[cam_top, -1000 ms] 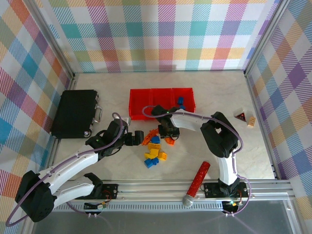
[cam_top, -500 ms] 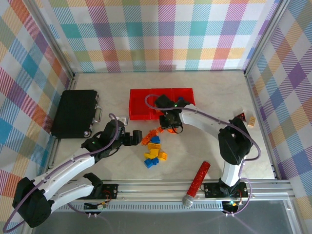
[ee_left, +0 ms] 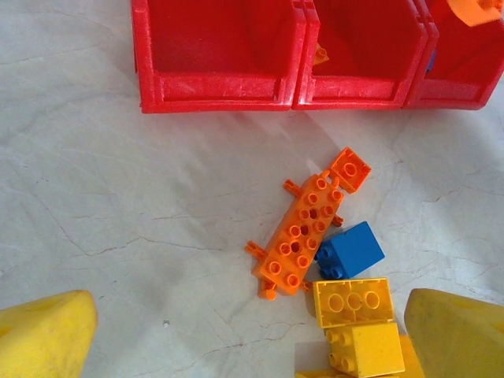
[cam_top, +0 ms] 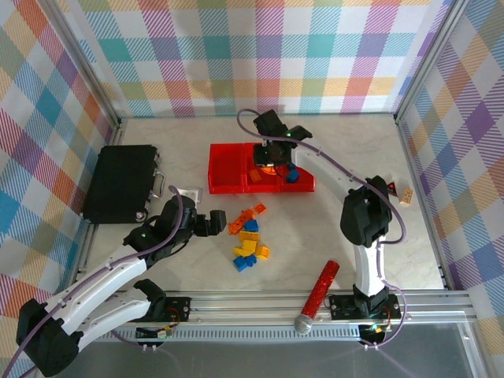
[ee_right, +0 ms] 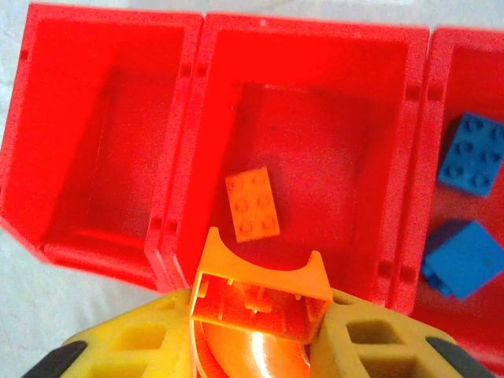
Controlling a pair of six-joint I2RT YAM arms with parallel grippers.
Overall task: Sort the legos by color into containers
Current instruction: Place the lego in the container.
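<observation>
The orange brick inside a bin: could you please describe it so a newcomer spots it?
Find the row of three red bins on the table; take the middle one. On its floor lies a flat orange brick, studs up. The blue bricks lie in the next bin, and the arched orange piece is held by the right gripper.

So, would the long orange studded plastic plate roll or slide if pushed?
Lying flat, the long orange studded plate probably slides, not rolls. It looks rigid. The small orange brick and blue brick against it would likely move too.
</observation>
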